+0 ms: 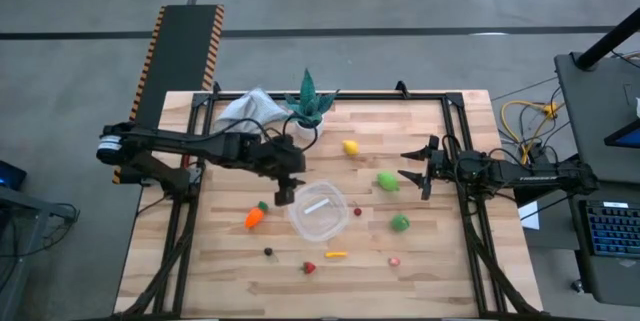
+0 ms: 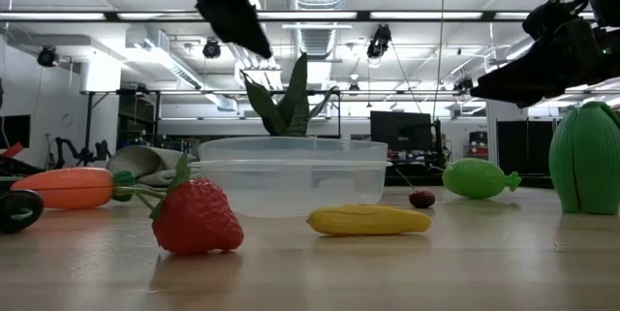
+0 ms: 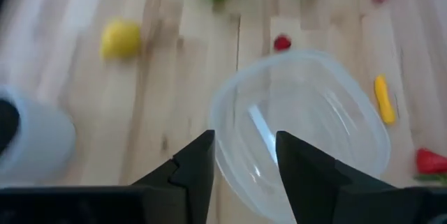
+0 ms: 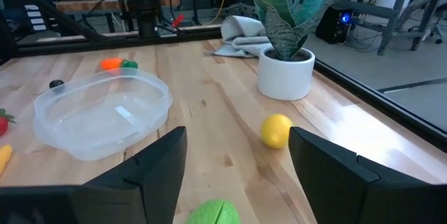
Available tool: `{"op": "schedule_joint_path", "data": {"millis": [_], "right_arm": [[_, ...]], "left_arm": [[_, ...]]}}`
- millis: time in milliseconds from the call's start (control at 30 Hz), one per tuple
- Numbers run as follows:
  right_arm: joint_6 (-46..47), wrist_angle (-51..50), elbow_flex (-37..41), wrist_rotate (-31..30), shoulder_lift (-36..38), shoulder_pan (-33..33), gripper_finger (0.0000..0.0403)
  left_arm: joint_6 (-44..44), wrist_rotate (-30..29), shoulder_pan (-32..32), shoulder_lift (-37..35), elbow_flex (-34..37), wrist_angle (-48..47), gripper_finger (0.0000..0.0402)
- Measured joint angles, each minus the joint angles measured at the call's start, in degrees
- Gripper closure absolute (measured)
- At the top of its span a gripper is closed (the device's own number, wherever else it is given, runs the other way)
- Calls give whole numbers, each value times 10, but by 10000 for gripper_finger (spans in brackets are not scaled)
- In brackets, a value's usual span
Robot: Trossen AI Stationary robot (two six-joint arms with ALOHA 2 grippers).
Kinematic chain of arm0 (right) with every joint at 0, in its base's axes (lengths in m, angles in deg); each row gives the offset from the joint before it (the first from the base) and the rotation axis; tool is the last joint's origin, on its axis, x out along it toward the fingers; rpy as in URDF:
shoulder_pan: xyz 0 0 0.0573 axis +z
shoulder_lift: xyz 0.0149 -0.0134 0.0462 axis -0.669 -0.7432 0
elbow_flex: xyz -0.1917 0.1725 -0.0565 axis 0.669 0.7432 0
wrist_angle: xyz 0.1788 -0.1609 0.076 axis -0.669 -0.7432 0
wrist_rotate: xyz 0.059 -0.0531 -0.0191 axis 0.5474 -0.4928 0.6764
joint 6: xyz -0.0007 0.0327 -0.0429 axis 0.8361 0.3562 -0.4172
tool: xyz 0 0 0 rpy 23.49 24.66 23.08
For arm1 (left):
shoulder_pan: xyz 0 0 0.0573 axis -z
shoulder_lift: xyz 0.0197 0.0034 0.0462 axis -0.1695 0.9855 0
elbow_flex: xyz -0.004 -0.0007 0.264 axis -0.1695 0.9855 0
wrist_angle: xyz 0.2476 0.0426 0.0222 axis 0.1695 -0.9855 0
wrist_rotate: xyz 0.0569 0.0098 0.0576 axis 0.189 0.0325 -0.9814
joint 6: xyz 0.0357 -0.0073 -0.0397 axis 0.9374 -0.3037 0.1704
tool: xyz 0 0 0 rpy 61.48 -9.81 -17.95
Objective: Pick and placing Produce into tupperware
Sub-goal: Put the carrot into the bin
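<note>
The round clear tupperware (image 1: 318,211) stands upright on the wooden table, and a white strip shows on its bottom. My left gripper (image 1: 284,196) hovers open over its left rim, and in the left wrist view the gripper (image 3: 244,160) has that rim (image 3: 230,112) beyond its fingers. My right gripper (image 1: 412,164) hangs open, fingers wide apart, above the table just right of a light-green piece (image 1: 387,181). Around the container lie an orange carrot (image 1: 255,216), a yellow lemon (image 1: 350,147), a dark-green piece (image 1: 400,223), a small red piece (image 1: 358,211), a strawberry (image 2: 194,216) and a yellow pod (image 2: 368,219).
A teal spiky plant in a white pot (image 1: 308,111) and a grey cloth (image 1: 245,109) sit at the far edge. A tiny dark piece (image 1: 268,252) and a pink one (image 1: 394,260) lie near the front edge. Black frame rails (image 1: 470,211) border the table.
</note>
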Motion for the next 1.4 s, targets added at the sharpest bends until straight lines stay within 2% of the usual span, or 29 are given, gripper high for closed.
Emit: {"op": "schedule_joint_path", "data": {"millis": [167, 267, 333, 533, 767, 967, 1400], "right_arm": [[-1, 0, 0, 0, 0, 0, 152], [-1, 0, 0, 0, 0, 0, 152], [-1, 0, 0, 0, 0, 0, 153], [-15, 0, 0, 0, 0, 0, 151], [-25, 8, 0, 0, 1, 0, 151], [-29, 20, 0, 0, 0, 0, 148], [-29, 21, 0, 0, 0, 0, 148]], "left_arm": [[-82, 42, 1, 0, 1, -51, 203], [-152, 96, 1, 1, 2, -70, 158], [-212, 111, 9, 10, 2, -98, 142], [-383, 105, 64, 34, 3, -245, 151], [-541, 55, 121, 51, 2, -256, 160], [-589, 39, 151, 92, 2, -318, 160], [-589, 40, 167, 162, 3, -316, 160]]}}
